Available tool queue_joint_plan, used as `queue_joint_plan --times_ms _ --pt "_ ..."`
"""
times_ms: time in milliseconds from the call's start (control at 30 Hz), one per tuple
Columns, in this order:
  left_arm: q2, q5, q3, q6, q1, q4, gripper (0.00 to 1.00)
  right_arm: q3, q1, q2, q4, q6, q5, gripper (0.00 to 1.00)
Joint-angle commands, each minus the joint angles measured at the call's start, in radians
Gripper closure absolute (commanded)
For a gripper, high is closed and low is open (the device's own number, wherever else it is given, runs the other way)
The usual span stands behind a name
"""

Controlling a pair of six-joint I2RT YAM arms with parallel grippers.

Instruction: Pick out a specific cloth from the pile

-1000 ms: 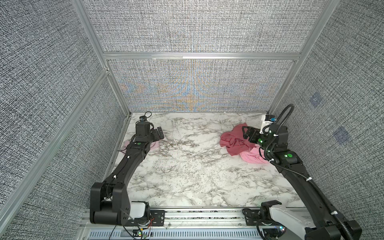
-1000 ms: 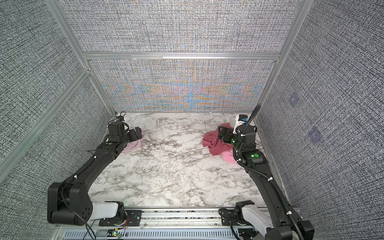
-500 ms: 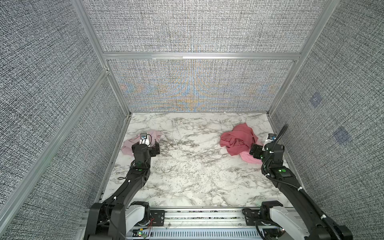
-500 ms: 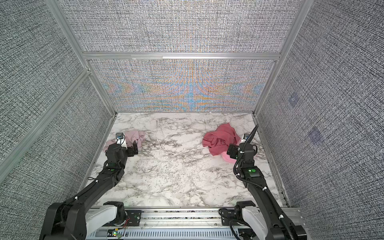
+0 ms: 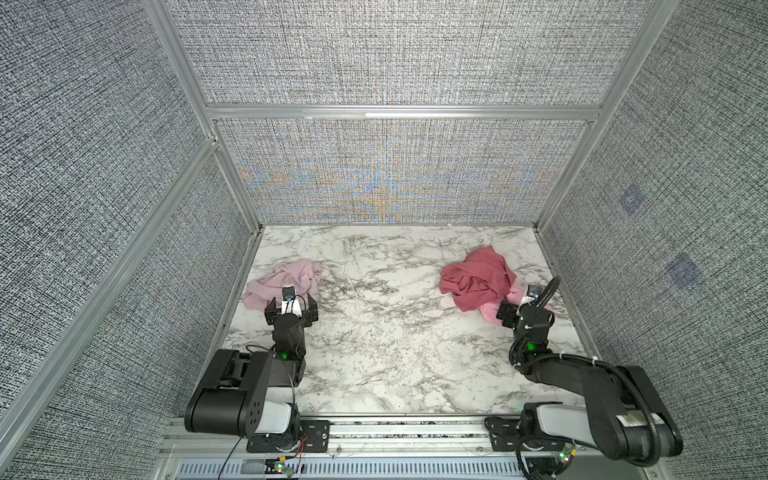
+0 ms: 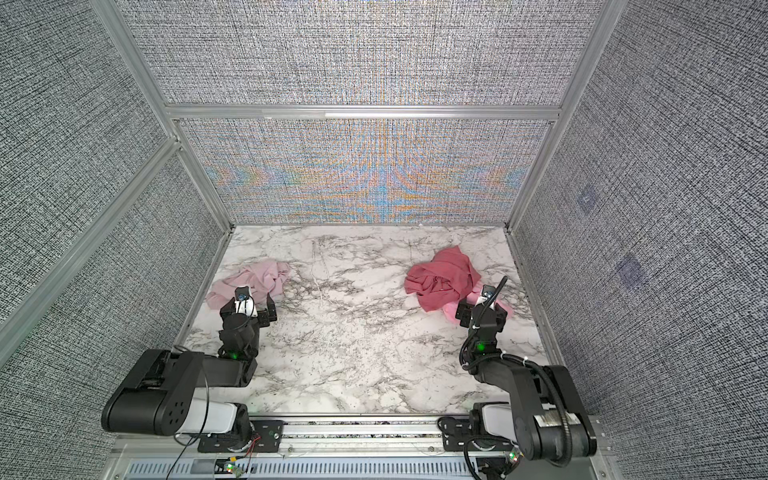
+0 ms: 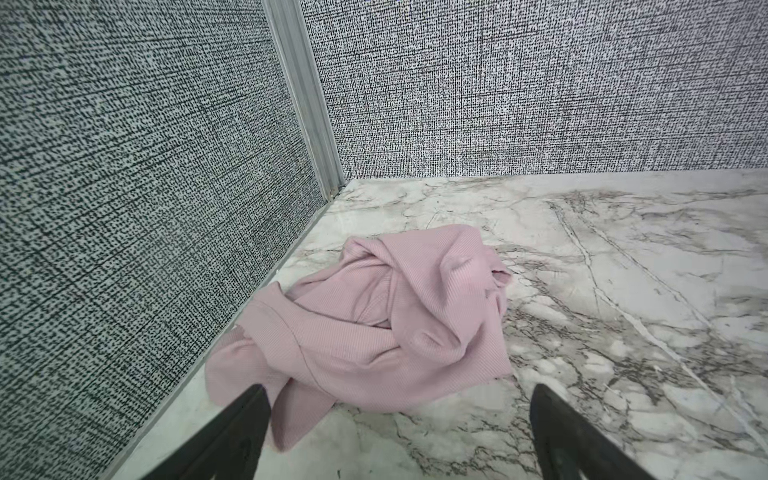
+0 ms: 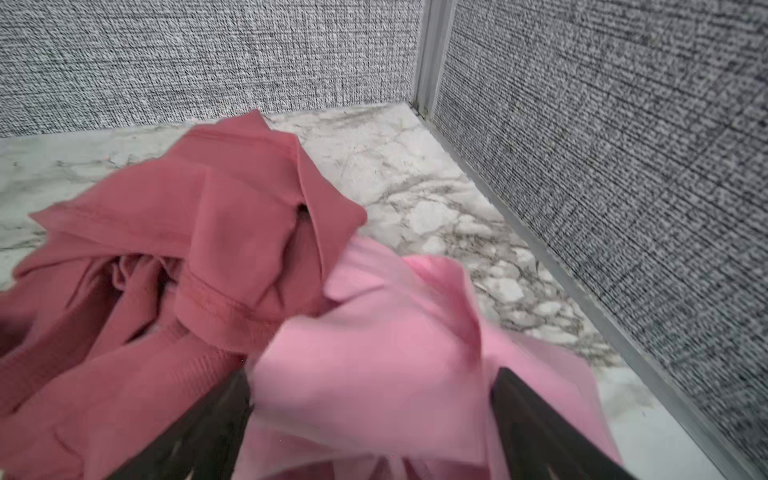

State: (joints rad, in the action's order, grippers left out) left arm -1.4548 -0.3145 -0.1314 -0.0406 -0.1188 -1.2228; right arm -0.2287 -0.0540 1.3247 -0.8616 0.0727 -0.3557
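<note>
The cloth (image 5: 291, 276) (image 6: 255, 275) (image 7: 395, 316), pale mauve-pink and crumpled, lies alone by the left wall. My left gripper (image 5: 291, 306) (image 6: 248, 308) (image 7: 399, 392) hovers open just in front of its near edge, one finger (image 7: 249, 409) overlapping a corner. The pile (image 5: 478, 278) (image 6: 442, 278) sits at the right: a dark rose-red cloth (image 8: 187, 249) on top of a brighter pink cloth (image 8: 374, 340). My right gripper (image 5: 519, 311) (image 6: 482, 311) (image 8: 372, 374) stands open at the pile's near side, with blurred pink fabric between its spread fingers.
Grey textured walls with aluminium posts (image 5: 249, 216) close in the marble tabletop (image 5: 386, 332) on three sides. A metal rail (image 5: 407, 432) carrying both arm bases runs along the front edge. Both arms are folded low near the front.
Both arms have drawn back toward the front and folded down. The left gripper has come off the mauve cloth, which now shows fully. The right gripper has retreated to the pile's near side.
</note>
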Motion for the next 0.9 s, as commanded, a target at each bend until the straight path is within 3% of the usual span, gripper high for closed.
queue_joint_plan --times_ms 0,67,133,167,267,433,867 --pt "-0.033 0.017 0.011 -0.004 0.012 -0.202 0.01 -0.036 0.003 0.07 -0.145 -0.061 0.04 0.07" --pt "-0.029 0.038 0.006 0.028 0.028 -0.157 0.01 -0.057 0.013 0.148 -0.178 -0.062 0.076 0.07" --pt "-0.087 0.079 0.008 0.002 0.037 -0.225 0.01 -0.06 0.018 0.225 -0.244 -0.071 0.105 0.07" --pt "-0.108 0.092 0.007 -0.014 0.036 -0.269 0.01 -0.06 0.026 0.226 -0.237 -0.065 0.115 0.07" --pt "-0.068 0.118 -0.029 0.02 0.05 -0.127 0.01 -0.079 0.041 0.223 -0.199 -0.062 0.163 0.06" --pt "-0.081 0.164 -0.042 0.016 0.07 -0.123 0.01 -0.098 0.075 0.22 -0.153 -0.044 0.242 0.02" --pt "-0.079 0.164 -0.039 0.014 0.068 -0.127 0.01 -0.095 0.075 0.219 -0.157 -0.043 0.243 0.01"
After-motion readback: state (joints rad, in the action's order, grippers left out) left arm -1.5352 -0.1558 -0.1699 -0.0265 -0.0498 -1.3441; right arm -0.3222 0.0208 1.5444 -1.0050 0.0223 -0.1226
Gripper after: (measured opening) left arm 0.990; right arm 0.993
